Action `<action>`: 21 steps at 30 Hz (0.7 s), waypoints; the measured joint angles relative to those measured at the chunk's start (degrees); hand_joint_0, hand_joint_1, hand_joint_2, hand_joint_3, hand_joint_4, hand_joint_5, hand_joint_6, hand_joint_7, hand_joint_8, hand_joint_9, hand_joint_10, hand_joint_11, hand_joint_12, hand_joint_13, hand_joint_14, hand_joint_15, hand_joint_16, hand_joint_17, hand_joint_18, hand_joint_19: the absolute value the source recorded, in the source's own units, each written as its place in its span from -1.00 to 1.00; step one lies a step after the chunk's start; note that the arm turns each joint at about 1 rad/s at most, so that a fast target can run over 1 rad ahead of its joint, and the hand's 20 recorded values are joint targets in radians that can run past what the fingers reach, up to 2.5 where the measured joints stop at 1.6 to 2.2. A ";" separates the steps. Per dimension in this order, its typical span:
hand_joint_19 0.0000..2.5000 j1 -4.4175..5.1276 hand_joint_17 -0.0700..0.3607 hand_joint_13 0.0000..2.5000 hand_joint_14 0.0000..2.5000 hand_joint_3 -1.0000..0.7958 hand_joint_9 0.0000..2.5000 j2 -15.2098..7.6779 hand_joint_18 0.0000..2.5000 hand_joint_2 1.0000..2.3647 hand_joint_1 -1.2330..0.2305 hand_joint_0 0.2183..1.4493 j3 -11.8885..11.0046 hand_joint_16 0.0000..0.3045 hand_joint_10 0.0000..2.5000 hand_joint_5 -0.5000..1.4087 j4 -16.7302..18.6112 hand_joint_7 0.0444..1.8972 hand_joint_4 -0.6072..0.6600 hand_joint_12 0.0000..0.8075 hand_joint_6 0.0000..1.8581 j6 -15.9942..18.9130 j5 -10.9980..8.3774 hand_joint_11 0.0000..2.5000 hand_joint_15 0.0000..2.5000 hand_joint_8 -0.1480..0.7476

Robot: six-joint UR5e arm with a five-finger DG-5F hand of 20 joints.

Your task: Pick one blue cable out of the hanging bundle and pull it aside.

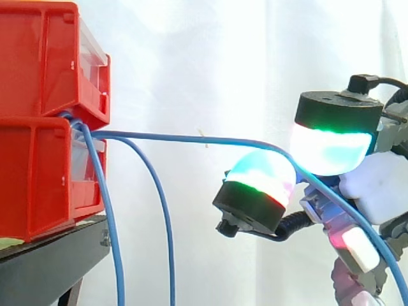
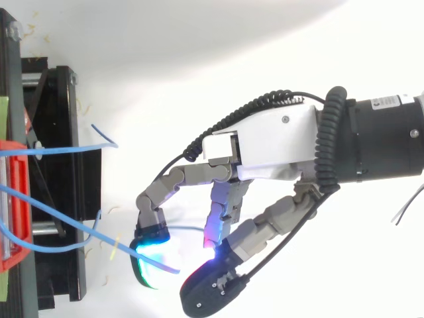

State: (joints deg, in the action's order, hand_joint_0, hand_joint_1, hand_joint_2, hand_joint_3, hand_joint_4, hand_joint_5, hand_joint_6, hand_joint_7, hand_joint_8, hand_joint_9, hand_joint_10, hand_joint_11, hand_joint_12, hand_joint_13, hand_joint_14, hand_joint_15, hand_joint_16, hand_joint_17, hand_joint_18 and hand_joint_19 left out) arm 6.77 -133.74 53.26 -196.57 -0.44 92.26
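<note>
Robot hand (image 2: pixel 265 149): white hard-shell palm, grey segmented fingers curled inward. It has thick rounded pads with black backs, glowing cyan with green and red edges. One pad (image 1: pixel 258 178) sits under a blue cable and another (image 1: pixel 328 150) sits over it. The grip is not yet closed on the cable.

Cable (image 1: pixel 178 136): thin, smooth, round in section. It leaves the gap between the bins, runs straight and nearly level to the pads, bends over the lower pad and drops toward the lower right. In the top view it crosses on a slant from the bins to the glowing pads. It is well apart from the rest of the bundle (image 1: pixel 167 229), two blue strands hanging in slack arcs just beside the bins.

Bins (image 1: pixel 38 57): two, stacked, glossy red plastic with ribbed walls and clear front panels.

Stand (image 1: pixel 51 268): black, flat top, square edge, under the lower bin.

Curtain (image 1: pixel 210 64): white, soft vertical folds, brightly lit.
</note>
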 measured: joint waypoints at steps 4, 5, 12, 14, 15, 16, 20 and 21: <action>-0.46 0.00 -0.05 -0.28 -0.99 -0.44 -0.06 0.01 -0.48 -1.00 -0.13 -0.64 0.00 -0.61 -1.00 -0.42 -0.03 0.21 -0.40 -0.08 -0.29 -0.53 -0.04 -1.00 -0.67 -0.32; -0.46 0.00 -0.03 -0.28 -0.99 -0.44 -0.05 0.00 -0.47 -1.00 -0.08 -0.67 0.00 -0.59 -1.00 -0.42 -0.03 0.20 -0.41 -0.04 -0.29 -0.65 -0.04 -1.00 -0.68 -0.32; -0.47 0.00 0.02 -0.25 -0.99 -0.44 -0.03 0.04 -0.44 -1.00 0.07 -0.73 0.01 -0.57 -1.00 -0.41 -0.04 0.20 -0.43 0.00 -0.30 -1.27 0.22 -1.00 -0.69 -0.28; -0.47 0.00 0.01 -0.25 -0.99 -0.44 -0.03 0.04 -0.44 -1.00 0.06 -0.73 0.01 -0.57 -1.00 -0.41 -0.04 0.20 -0.44 0.00 -0.30 -1.29 0.30 -1.00 -0.69 -0.28; -0.47 0.00 0.02 -0.25 -0.99 -0.44 -0.02 0.04 -0.44 -1.00 0.06 -0.73 0.01 -0.57 -1.00 -0.41 -0.04 0.20 -0.44 0.00 -0.30 -1.30 0.33 -1.00 -0.69 -0.28; -0.46 0.00 0.02 -0.25 -0.99 -0.44 -0.02 0.05 -0.43 -1.00 0.05 -0.74 0.01 -0.57 -1.00 -0.41 -0.05 0.20 -0.44 0.00 -0.30 -1.30 0.34 -1.00 -0.69 -0.28; -0.47 -0.07 0.00 -0.23 -0.99 -0.44 0.00 0.05 -0.41 -1.00 -0.17 -0.74 0.01 -0.58 -1.00 -0.40 -0.03 0.20 -0.44 -0.02 -0.30 -1.32 0.39 -1.00 -0.69 -0.28; -0.47 -0.08 -0.01 -0.23 -0.99 -0.44 0.00 0.05 -0.41 -1.00 -0.20 -0.73 0.01 -0.58 -1.00 -0.40 -0.01 0.20 -0.45 -0.03 -0.30 -1.31 0.41 -1.00 -0.69 -0.29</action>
State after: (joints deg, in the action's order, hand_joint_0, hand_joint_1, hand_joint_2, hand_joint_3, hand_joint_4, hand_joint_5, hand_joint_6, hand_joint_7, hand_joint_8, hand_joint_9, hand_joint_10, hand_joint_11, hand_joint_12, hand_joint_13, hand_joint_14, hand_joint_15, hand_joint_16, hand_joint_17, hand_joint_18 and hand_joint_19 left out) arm 6.69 -133.69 53.27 -196.57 -1.76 92.67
